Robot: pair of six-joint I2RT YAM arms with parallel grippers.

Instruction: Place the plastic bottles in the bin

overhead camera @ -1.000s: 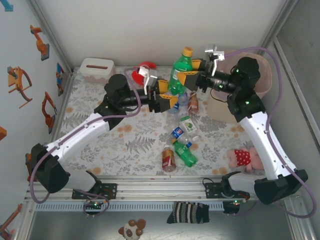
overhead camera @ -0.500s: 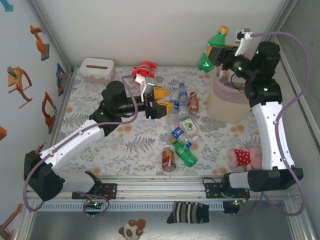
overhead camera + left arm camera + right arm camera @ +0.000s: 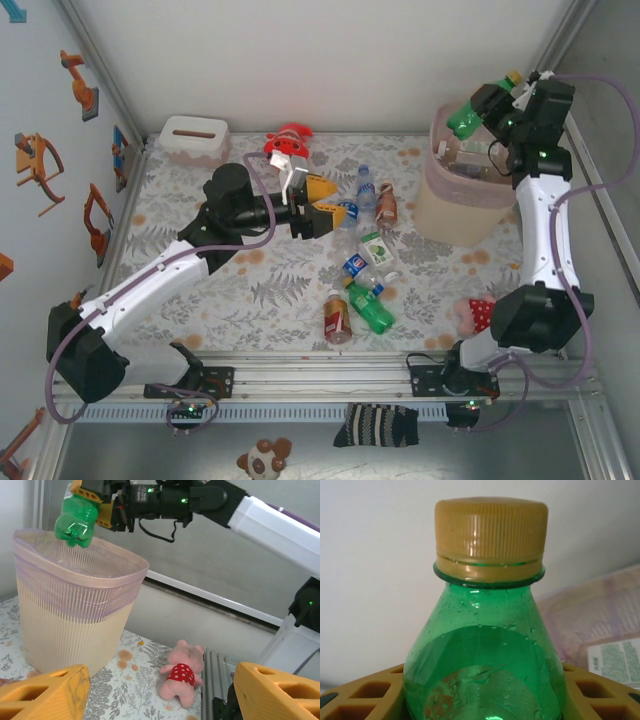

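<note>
My right gripper (image 3: 488,106) is shut on a green bottle (image 3: 464,119) with a yellow cap, holding it tilted over the far rim of the pale pink bin (image 3: 458,205). From the left wrist view the green bottle (image 3: 76,523) hangs base-down above the bin (image 3: 70,620). Up close, the bottle (image 3: 485,645) sits between orange fingers (image 3: 365,695). My left gripper (image 3: 328,206) is open and empty, high over the table beside a clear bottle (image 3: 366,184) and a brown one (image 3: 387,206). Several more bottles (image 3: 369,308) lie in the middle.
A pink plush in a red dotted dress (image 3: 183,672) lies near the front right edge. A red plush (image 3: 287,138) and a white tissue box (image 3: 192,136) sit at the back. Walls close in on both sides.
My right arm swung the green bottle from above the table's middle down and right to over the bin. The left gripper barely moved and stays open.
</note>
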